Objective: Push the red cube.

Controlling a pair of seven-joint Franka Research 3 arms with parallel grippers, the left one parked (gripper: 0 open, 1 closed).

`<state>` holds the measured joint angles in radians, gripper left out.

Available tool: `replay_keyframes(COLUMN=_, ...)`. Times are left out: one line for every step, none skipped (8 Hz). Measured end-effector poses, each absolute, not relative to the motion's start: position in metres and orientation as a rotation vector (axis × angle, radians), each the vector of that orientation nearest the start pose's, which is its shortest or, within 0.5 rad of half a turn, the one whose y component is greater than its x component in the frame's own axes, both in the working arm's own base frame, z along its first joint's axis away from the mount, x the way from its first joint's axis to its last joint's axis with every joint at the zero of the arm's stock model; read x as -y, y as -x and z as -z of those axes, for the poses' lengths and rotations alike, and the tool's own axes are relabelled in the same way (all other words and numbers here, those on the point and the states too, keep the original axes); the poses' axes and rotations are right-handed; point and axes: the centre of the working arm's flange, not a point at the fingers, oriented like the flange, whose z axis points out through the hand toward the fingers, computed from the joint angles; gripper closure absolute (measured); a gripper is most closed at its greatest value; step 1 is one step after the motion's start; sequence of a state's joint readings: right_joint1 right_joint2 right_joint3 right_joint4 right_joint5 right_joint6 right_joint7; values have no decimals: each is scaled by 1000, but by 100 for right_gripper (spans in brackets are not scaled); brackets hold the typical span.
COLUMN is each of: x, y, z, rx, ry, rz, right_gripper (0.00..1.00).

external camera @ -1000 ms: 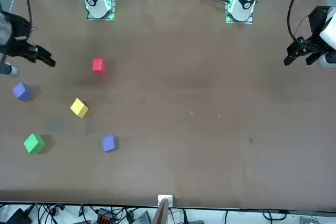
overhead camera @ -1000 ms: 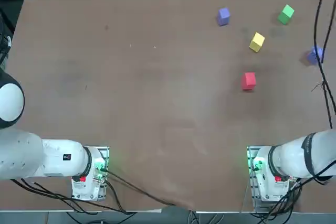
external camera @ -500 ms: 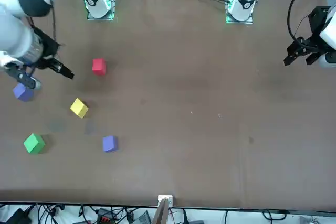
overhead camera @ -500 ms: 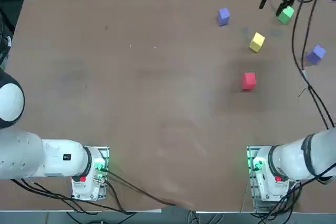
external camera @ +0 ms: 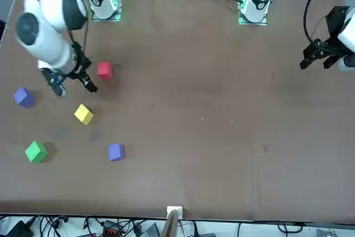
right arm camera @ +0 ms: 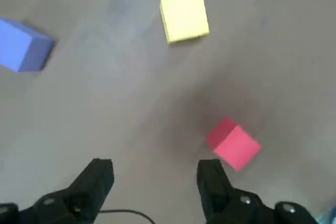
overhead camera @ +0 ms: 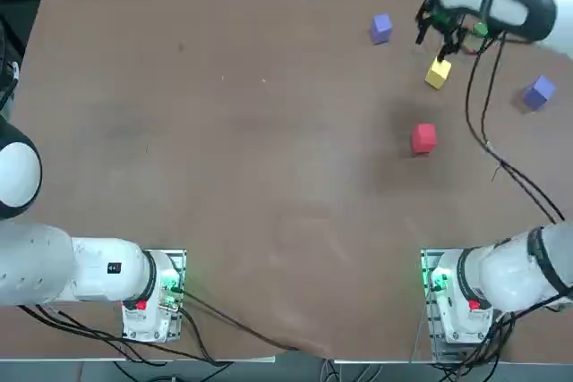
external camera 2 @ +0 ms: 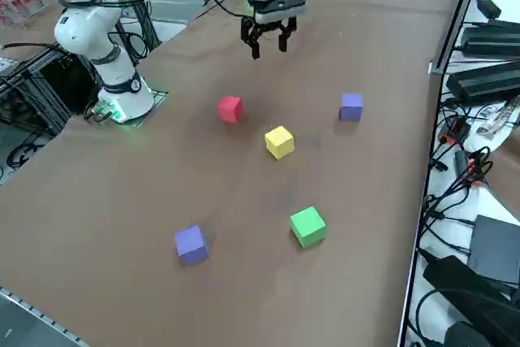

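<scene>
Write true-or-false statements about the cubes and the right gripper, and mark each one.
The right gripper is open above the table. True.
The red cube is gripped between its fingers. False: it rests on the table, outside them.
Five cubes are on the table. True.
The yellow cube is stacked on the green cube. False: they sit apart on the table.
The red cube is the one closest to the right arm's base. True.

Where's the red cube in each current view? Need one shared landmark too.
Top: red cube, right half, mid-height.
Front: upper left, beside the right arm's jaws.
Right side: left of centre, upper half.
Right wrist: beyond one jaw's tip.
Landmark: yellow cube, visible in all four.
</scene>
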<state>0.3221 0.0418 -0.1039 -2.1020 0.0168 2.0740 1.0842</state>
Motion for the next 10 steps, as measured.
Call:
replay_keyframes(x=-124, y=-522, z=-377, rx=-1460, ry=2828, rz=-104, right_gripper=5)
replay_keyframes(x=-125, y=-516, z=-367, rx=-1574, ry=2778, rz=-114, right_gripper=8)
replay_keyframes(x=-124, y=-512, z=-360, rx=-1669, ry=2729, rz=-118, right_gripper=11)
replay_keyframes(x=-122, y=-508, z=-352, rx=-1739, ry=2691, rz=-120, right_gripper=13)
replay_keyframes(x=-124, y=-501, z=-341, rx=-1781, ry=2668, rz=-121, right_gripper=16)
replay_keyframes(x=-128, y=-492, z=-328, rx=-1813, ry=2652, rz=-121, right_gripper=17)
replay_keyframes(x=-131, y=-483, z=-315, rx=-1851, ry=2634, rz=-126, right_gripper=19)
replay_keyframes(x=-131, y=-475, z=-304, rx=-1893, ry=2617, rz=-136, right_gripper=22)
replay_keyframes(x=-129, y=-467, z=-294, rx=-1936, ry=2598, rz=-145, right_gripper=22)
replay_keyframes(x=-128, y=-460, z=-285, rx=-1973, ry=2574, rz=-144, right_gripper=22)
